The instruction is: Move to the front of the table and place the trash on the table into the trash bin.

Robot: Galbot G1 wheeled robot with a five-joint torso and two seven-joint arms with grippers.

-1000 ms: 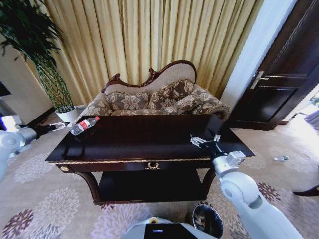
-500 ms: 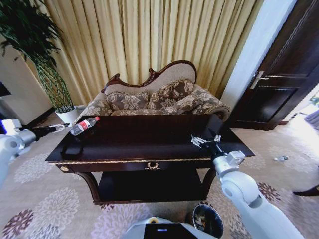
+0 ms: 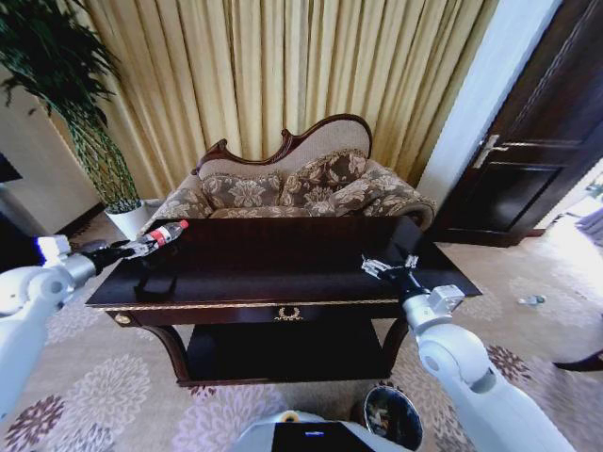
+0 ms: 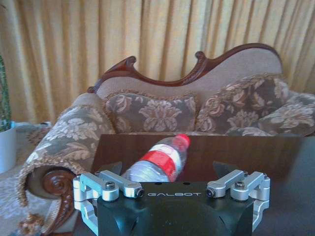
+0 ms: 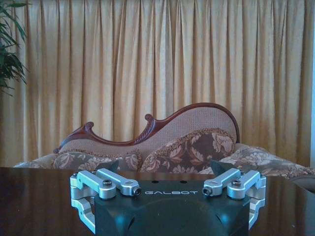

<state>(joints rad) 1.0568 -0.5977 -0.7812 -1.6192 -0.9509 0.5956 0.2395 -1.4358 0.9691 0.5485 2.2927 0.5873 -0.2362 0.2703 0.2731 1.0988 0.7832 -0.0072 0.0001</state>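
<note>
The dark wooden counter (image 3: 283, 259) carries a red-capped plastic bottle (image 3: 160, 234) at its far left corner. The left gripper (image 3: 141, 248) has advanced to it, fingers spread for a grasp. The right gripper (image 3: 386, 267) hovers spread-fingered over the right end. The trash bin (image 3: 393, 415) waits below.

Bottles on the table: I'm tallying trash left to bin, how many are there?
1: a clear bottle with a red cap lies at the table's far left corner, just ahead of the open left hand.
</note>
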